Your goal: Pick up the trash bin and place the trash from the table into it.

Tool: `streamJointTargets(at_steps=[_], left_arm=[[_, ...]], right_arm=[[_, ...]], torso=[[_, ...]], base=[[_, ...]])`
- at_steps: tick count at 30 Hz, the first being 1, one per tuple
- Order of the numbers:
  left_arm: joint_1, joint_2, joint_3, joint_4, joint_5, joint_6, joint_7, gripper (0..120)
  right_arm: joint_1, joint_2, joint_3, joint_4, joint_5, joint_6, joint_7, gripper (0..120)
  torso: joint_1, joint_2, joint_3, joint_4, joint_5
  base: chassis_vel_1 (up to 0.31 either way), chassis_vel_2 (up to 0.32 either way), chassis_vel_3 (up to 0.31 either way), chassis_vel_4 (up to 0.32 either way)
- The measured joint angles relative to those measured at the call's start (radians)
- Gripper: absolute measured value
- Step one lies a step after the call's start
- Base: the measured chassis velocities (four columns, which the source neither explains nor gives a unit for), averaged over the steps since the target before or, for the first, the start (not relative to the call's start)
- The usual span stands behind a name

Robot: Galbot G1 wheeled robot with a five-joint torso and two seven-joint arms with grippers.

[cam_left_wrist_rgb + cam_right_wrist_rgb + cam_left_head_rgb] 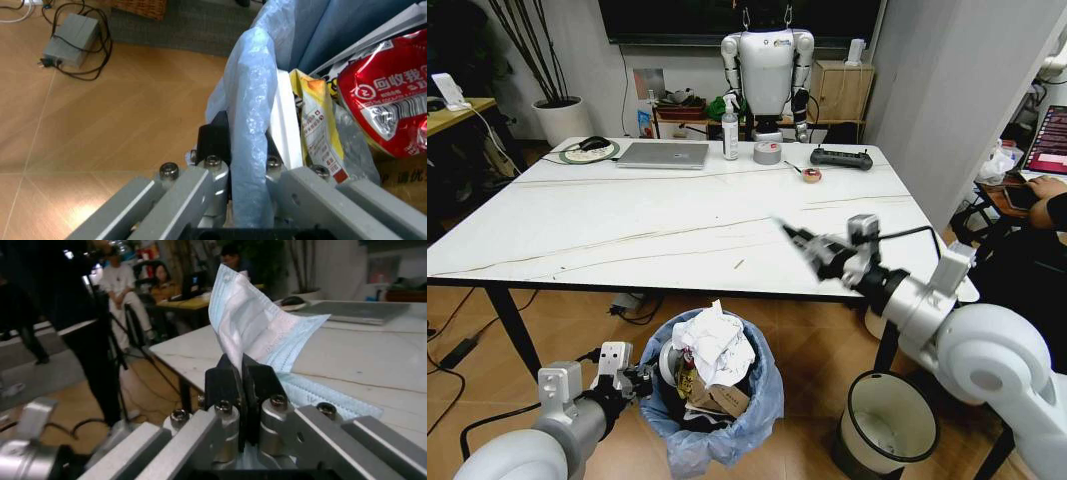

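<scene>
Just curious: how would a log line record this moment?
left gripper: clamps trash bin rim | right gripper: holds face mask above table

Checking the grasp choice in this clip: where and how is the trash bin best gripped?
By its rim, on the side toward the left arm, one finger inside and one outside. The trash bin is round and too wide to span, piled with tissues and wrappers, so only the thin bag-covered rim fits. The left gripper is clamped there. The right gripper pinches a face mask over the table.

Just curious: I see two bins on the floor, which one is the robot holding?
The trash bin with the blue bag, stuffed with litter; the left gripper clamps its rim. The white bin stands untouched.
</scene>
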Motion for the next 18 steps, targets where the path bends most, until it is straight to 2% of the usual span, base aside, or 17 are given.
streamJointTargets(at_steps=[7, 11, 18], left_arm=[[-0.007, -0.002, 0.006, 0.0, 0.001, 0.0, -0.003, 0], [-0.011, -0.003, 0.011, 0.0, 0.0, 0.0, -0.009, 0], [-0.013, 0.004, 0.024, 0.0, 0.001, 0.0, -0.012, 0]], right_arm=[[-0.08, -0.034, -0.015, 0.052, -0.071, -0.021, -0.096, 0], [-0.143, -0.025, -0.031, 0.052, -0.15, -0.022, -0.135, 0], [-0.149, -0.005, -0.054, 0.049, -0.164, -0.044, -0.177, 0]], torso=[[0.0, 0.0, 0.0, 0.0001, -0.0001], [0.0, 0.0, 0.0, -0.0001, 0.0], [0.0, 0.0, 0.0, 0.0, 0.0]], base=[[0.0, 0.0, 0.0, 0.0], [0.0, 0.0, 0.0, 0.0], [0.0, 0.0, 0.0, 0.0]])
